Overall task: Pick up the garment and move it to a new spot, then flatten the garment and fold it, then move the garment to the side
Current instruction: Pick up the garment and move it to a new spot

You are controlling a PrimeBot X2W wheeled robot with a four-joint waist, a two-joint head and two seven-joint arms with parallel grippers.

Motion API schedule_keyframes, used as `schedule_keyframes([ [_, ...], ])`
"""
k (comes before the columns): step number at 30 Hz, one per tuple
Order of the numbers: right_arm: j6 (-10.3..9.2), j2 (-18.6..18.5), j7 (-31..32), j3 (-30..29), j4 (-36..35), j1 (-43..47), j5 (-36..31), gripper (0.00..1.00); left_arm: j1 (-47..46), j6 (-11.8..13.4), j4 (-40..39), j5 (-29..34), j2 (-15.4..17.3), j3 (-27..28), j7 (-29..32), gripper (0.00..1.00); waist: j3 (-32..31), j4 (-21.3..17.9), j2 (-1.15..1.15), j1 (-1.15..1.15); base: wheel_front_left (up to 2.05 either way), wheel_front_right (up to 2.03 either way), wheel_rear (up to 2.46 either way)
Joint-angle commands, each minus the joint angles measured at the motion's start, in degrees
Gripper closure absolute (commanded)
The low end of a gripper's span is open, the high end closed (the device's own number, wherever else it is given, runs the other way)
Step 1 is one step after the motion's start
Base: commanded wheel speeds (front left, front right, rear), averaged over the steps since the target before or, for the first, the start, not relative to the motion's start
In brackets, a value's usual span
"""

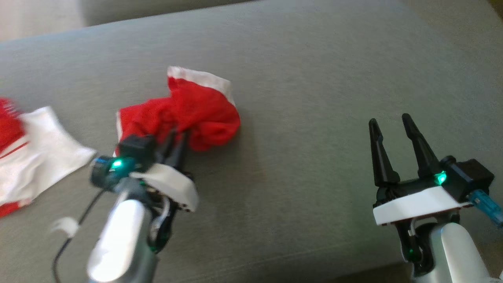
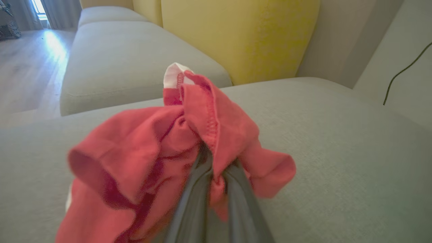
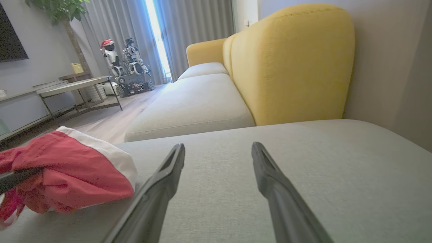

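**While the left hand (image 1: 178, 137) pinches the red garment (image 1: 196, 114), the right hand (image 1: 390, 119) stands open**

Where the grey cushion (image 1: 314, 78) runs off the head view's left edge, a white and red cloth (image 1: 35, 153) lies flat, apart from everything else. Just to its right, the left hand is clenched on the garment. Its two dark fingers (image 2: 192, 202) are pressed close together in the left wrist view, with a fold of red fabric caught between them and more cloth spilling over both sides. The garment is bunched into a loose heap – red, with a white band (image 1: 200, 76) along its far edge. It sits left of the cushion's middle, and in the right wrist view its underside (image 3: 67, 189) rests on the grey fabric. Motion blur softens the left arm and the cloth around it.

Further right comes a stretch of bare cushion. Well apart from the garment, near the cushion's right front, the right hand hovers with its fingers (image 3: 168, 175) spread wide and nothing between them – released, tips pointing away from the robot. Beyond them, the right wrist view shows a yellow backrest (image 3: 293, 60).
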Motion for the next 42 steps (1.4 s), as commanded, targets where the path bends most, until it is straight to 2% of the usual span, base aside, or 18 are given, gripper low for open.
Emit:
schedule_keyframes([
  [1, 0.23, -0.20, -1.12, 1.38, -1.51, -1.92, 0.67, 0.00, -3.30, -0.43, -0.70, -0.01, -0.04, 0.60, 0.21, 1.00, 2.97, -5.37, 0.00, 0.00, 0.00, 0.00, 0.00],
  [7, 0.23, -0.20, -2.88, 1.58, -0.18, -2.27, 2.32, 0.00, -6.30, -2.18, 6.15, -0.84, -1.41, -6.51, 0.30, 1.00, 5.19, -9.43, 0.00, 0.00, 0.00, 0.00, 0.00],
  [8, 0.23, -0.20, -3.14, 1.68, -0.01, -2.46, 2.46, 0.00, -6.76, -2.20, 7.13, -0.92, -1.51, -7.46, 0.29, 0.85, 5.48, -9.78, 0.00, 0.00, 0.00, 0.00, 0.00],
  [9, 0.23, -0.20, -3.37, 1.73, 0.18, -2.61, 2.69, 0.00, -7.17, -2.15, 8.08, -1.15, -1.58, -8.18, 0.20, 0.11, 5.68, -9.99, 0.00, 0.00, 0.00, 0.00, 0.00],
  [10, 0.23, -0.20, -3.59, 1.73, 0.39, -2.70, 2.99, 0.00, -7.53, -2.07, 9.00, -1.33, -1.64, -8.86, 0.08, 0.00, 5.74, -10.08, 0.00, 0.00, 0.00, 0.00, 0.00],
  [17, 0.23, -0.19, -4.16, 0.95, 1.35, -2.60, 4.40, 0.00, -8.51, -2.45, 10.19, -2.48, -1.78, -13.21, -2.90, 0.00, 4.66, -7.40, 0.00, 0.00, 0.00, 0.00, 0.00],
  [23, 0.23, -0.19, -3.14, -0.54, 0.96, -1.96, 3.26, 0.00, -5.70, -1.47, 4.91, -4.57, -1.60, -14.05, -4.79, 0.00, 1.65, -1.16, 0.00, 0.00, 0.00, 0.00, 0.00],
  [28, 0.23, -0.19, -2.08, -1.27, 0.11, -1.20, 2.40, 0.00, -2.32, 1.42, 0.70, -4.99, 0.16, -12.25, -4.85, 0.00, -0.26, 3.25, 0.00, 0.00, 0.00, 0.00, 0.00],
  [32, 0.23, -0.19, -1.20, -2.02, -0.70, -0.44, 1.96, 0.00, -0.22, 4.73, -1.97, -5.56, 1.89, -8.97, -5.82, 0.00, -1.56, 6.45, 0.00, 0.00, 0.00, 0.00, 0.00],
  [33, 0.23, -0.19, -1.20, -2.02, -0.70, -0.44, 1.96, 0.00, -0.22, 4.73, -1.97, -5.56, 1.89, -8.97, -5.82, 0.00, -1.56, 6.45, 0.00, 0.00, 0.00, 0.00, 0.00],
  [34, 0.23, -0.19, -0.71, -2.31, -1.02, -0.05, 1.62, 0.00, 0.48, 6.36, -2.86, -5.79, 2.88, -6.95, -6.73, 0.00, -2.25, 7.82, 0.00, 0.00, 0.00, 0.00, 0.00],
  [35, 0.23, -0.19, -0.71, -2.31, -1.02, -0.05, 1.62, 0.00, 0.48, 6.36, -2.86, -5.79, 2.88, -6.95, -6.73, 0.00, -2.25, 7.82, 0.00, 0.00, 0.00, 0.00, 0.00],
  [36, 0.23, -0.19, -0.23, -2.47, -1.26, 0.32, 1.28, 0.00, 1.26, 7.97, -3.35, -6.17, 3.80, -4.84, -7.40, 0.00, -2.91, 8.92, 0.00, 0.00, 0.00, 0.00, 0.00],
  [40, 0.23, -0.19, 0.35, -2.88, -1.52, 1.05, 0.80, 0.00, 2.56, 9.49, -3.69, -7.11, 5.22, -1.98, -8.14, 0.00, -3.94, 10.26, 0.00, 0.00, 0.00, 0.00, 0.00],
  [42, 0.23, -0.19, 0.67, -3.27, -1.70, 1.69, 0.43, 0.00, 3.37, 9.35, -3.61, -8.07, 6.14, -0.62, -8.53, 0.00, -4.54, 11.02, 0.00, 0.00, 0.00, 0.00, 0.00],
])
